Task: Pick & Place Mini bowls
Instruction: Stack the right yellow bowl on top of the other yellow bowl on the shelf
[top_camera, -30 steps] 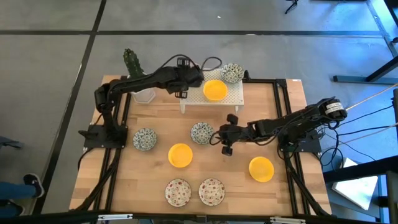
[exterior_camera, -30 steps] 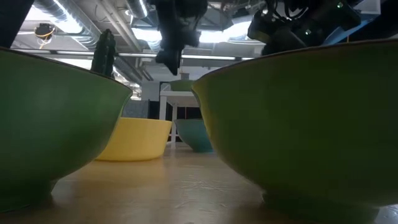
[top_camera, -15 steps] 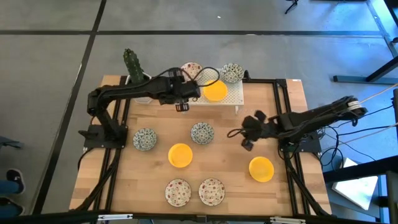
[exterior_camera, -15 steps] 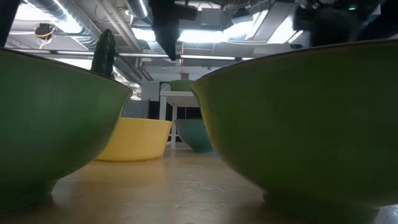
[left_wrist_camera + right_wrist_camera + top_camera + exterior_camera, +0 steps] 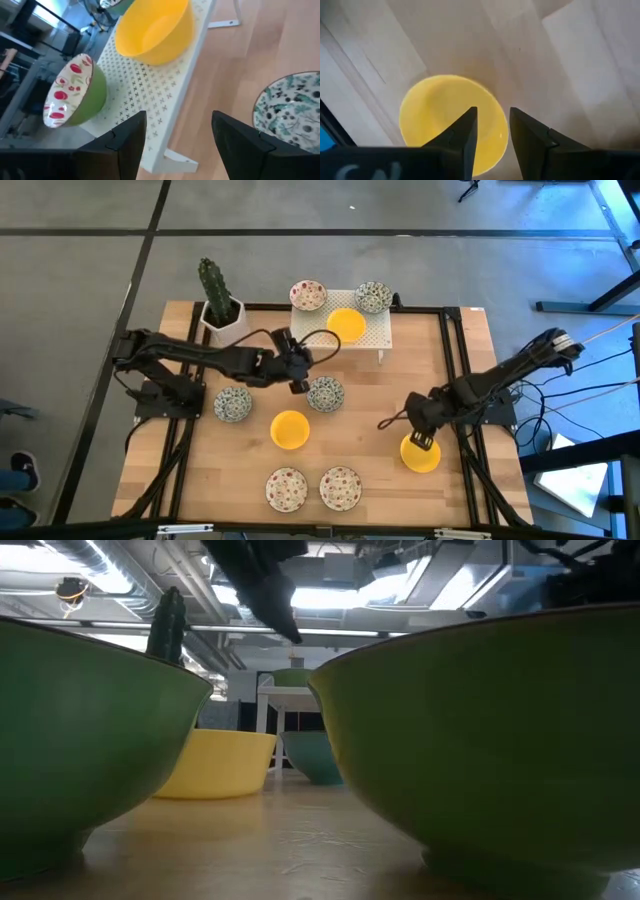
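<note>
The left claw [image 5: 297, 375] hangs over the wooden counter [image 5: 380, 400] just in front of the white perforated rectangular stand [image 5: 372, 332], its two dark fingers [image 5: 125, 142] spread apart with nothing between them. Directly beside it, on the side away from the stand, rests a white mini bowl with grey-green pattern [image 5: 325, 393]. On the stand sit three bowls: a plain bright yellow mini bowl [image 5: 346, 324] at the centre, a white mini bowl with red-pink speckles and green outside [image 5: 308, 295] at the end nearest the cactus in a white pot [image 5: 217, 298], and a second grey-green patterned mini bowl [image 5: 373, 296] at the opposite end. The right claw [image 5: 421, 439] is positioned well in front of the stand, over the rim of a yellow mini bowl [image 5: 421, 453] on the counter; its fingers [image 5: 460, 135] are parted by a narrow gap and grip nothing. Further from the stand lie another yellow mini bowl [image 5: 290, 430], a third grey-green patterned mini bowl [image 5: 232, 403], and two red-speckled mini bowls [image 5: 286, 488] side by side at the counter's front edge.
</note>
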